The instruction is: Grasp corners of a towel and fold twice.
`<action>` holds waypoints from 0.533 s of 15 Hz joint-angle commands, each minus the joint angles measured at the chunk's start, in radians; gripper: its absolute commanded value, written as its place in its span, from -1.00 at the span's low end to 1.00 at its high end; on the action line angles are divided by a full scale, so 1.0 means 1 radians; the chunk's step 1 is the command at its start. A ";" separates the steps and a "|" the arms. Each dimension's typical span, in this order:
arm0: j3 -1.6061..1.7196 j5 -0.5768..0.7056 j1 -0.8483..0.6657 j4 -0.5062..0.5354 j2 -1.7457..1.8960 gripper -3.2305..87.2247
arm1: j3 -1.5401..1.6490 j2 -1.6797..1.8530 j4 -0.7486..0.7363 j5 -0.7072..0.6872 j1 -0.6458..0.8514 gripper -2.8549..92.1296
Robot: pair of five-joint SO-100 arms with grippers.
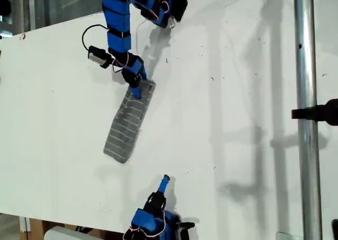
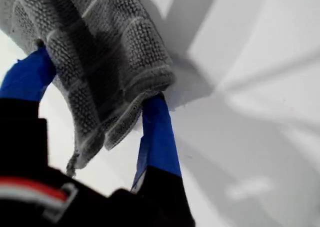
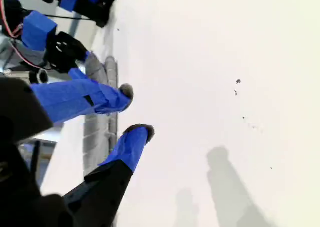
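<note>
The grey striped towel (image 1: 128, 125) lies on the white table (image 1: 237, 92) as a long narrow folded strip, slanting from upper right to lower left in the exterior view. My first gripper (image 1: 139, 88) is closing on the strip's upper end. In the first wrist view, bunched towel (image 2: 100, 52) fills the space between the blue fingers (image 2: 157, 132), and a corner hangs down by them. My second gripper (image 1: 165, 178) hovers near the table's near edge, below the towel in the exterior view. It (image 3: 136, 112) is open and holds nothing, with the towel (image 3: 97, 137) lying beyond it.
A vertical metal pole (image 1: 306, 118) with a black clamp (image 1: 322, 112) stands at the exterior view's right. The table's near edge runs along the bottom of the exterior view. A small camera on a black cable (image 1: 97, 55) hangs beside the first arm.
</note>
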 commanded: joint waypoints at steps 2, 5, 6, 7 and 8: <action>0.089 -0.029 0.025 0.018 0.198 -0.74 | -0.101 -0.086 -0.144 -0.005 0.009 -0.66; 0.127 -0.037 0.032 0.008 0.198 -0.74 | -0.086 -0.069 -0.144 -0.064 0.017 -0.94; 0.135 -0.034 0.031 0.006 0.198 -0.74 | -0.077 -0.020 -0.038 -0.089 0.011 -0.94; 0.141 -0.032 0.031 0.002 0.198 -0.74 | -0.032 0.094 0.091 -0.094 -0.018 -0.94; 0.149 -0.034 0.034 0.000 0.198 -0.74 | 0.043 0.273 0.225 -0.086 -0.060 -0.94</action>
